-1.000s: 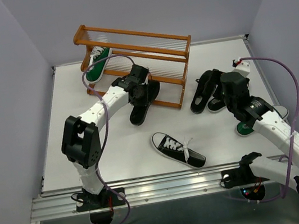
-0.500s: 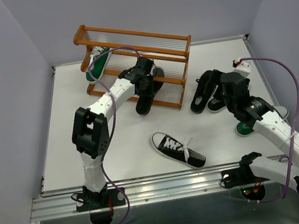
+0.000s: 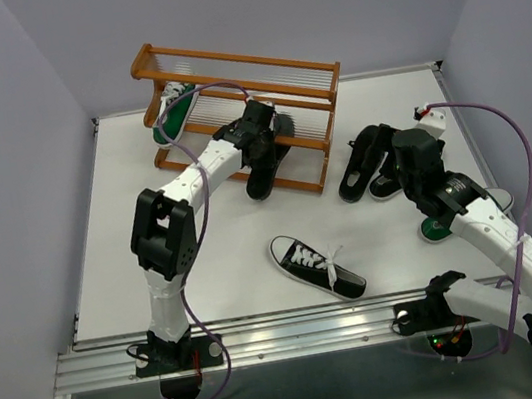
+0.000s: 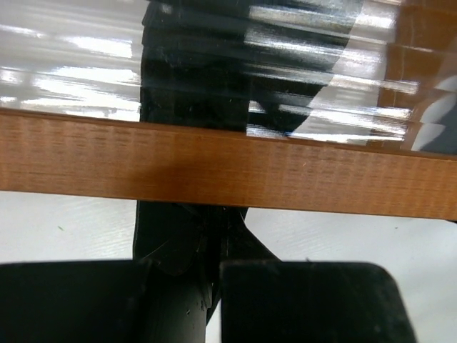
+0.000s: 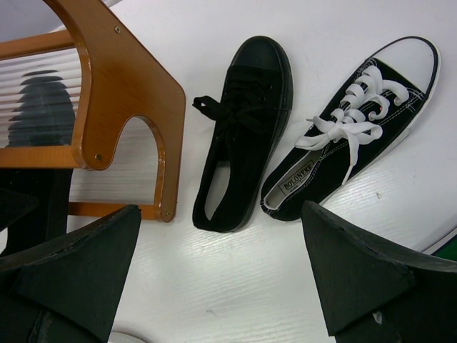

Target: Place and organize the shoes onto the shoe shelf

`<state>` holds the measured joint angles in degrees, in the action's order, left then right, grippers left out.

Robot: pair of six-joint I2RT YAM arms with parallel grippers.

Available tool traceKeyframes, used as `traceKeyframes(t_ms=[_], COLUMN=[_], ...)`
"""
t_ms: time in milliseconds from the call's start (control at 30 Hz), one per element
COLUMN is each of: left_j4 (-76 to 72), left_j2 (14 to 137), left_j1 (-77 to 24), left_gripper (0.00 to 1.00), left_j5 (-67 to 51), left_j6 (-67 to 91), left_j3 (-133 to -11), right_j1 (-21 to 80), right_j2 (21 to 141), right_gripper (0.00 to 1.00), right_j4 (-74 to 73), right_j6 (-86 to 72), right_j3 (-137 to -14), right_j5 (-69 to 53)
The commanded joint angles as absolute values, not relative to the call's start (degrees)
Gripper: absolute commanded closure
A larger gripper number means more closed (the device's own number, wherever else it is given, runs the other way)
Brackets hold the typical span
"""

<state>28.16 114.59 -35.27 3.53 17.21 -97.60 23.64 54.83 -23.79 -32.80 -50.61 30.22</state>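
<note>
The shoe shelf [image 3: 300,82] stands at the back of the table. One green sneaker [image 3: 174,113] lies on its lower tier at the left. My left gripper [image 3: 262,137] is shut on a plain black shoe [image 3: 262,172], whose toe pokes in over the lower front rail. In the left wrist view that shoe [image 4: 175,236] runs from my left gripper [image 4: 212,289] under the wooden rail [image 4: 321,179]. My right gripper [image 5: 221,286] is open and empty above the table. Ahead of it lie the other plain black shoe [image 5: 243,136] and a black sneaker with white laces [image 5: 357,121].
A second black sneaker with white laces [image 3: 317,265] lies near the table's front middle. The other green sneaker [image 3: 435,226] lies at the right, mostly hidden under my right arm. The shelf's end panel [image 5: 121,107] is close to the left of my right gripper.
My left gripper has carried the plain black shoe away from me and to the right, up to the shelf's lower tier. The right arm has not moved.
</note>
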Motion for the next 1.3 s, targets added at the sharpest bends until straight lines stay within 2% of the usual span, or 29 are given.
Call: traceKeyframes(t_ms=[0,100,133,300,400,433,833,933,1100,1267], left_j4=[22.3,22.8,23.3,24.3,24.7,24.9,26.2,27.6,29.3,28.0], left_j2=[114.4,115.6,115.8,115.0,113.6,113.2,107.1,106.4,106.1,106.2], left_j1=[-35.5,-35.6,-35.5,-36.0,-36.6,-36.6,-38.3,-38.8,-39.5,-39.7], left_gripper=[1.00,1.00,0.97,0.63,0.61,0.55,0.53,0.39,0.20,0.18], left_j5=[4.0,3.7,3.7,2.8,2.7,3.0,5.8,6.8,7.3,7.4], left_j6=[17.2,17.0,17.0,17.0,16.7,16.7,18.5,17.9,16.9,16.9], left_j3=[-102.0,-103.4,-103.6,-103.2,-102.4,-102.1,-95.9,-95.1,-92.3,-88.8], right_j1=[23.6,23.6,23.6,23.6,23.6,23.6,23.6,23.6,23.6,23.6], right_j2=[53.9,54.1,54.3,54.6,54.7,54.6,54.9,55.0,54.7,54.8], right_gripper=[0.00,0.00,0.00,0.00,0.00,0.00,0.00,0.00,0.00,0.00], right_j4=[-23.5,-23.6,-23.5,-23.6,-23.6,-23.5,-23.6,-23.5,-23.5,-23.5], right_j6=[-32.7,-32.6,-32.6,-32.4,-32.6,-32.6,-32.9,-33.0,-33.2,-33.2], right_j3=[-51.9,-52.2,-52.3,-52.6,-52.5,-52.3,-52.0,-51.9,-51.5,-51.8], right_j5=[31.2,31.0,31.0,31.2,31.1,31.2,30.9,30.6,30.4,30.3])
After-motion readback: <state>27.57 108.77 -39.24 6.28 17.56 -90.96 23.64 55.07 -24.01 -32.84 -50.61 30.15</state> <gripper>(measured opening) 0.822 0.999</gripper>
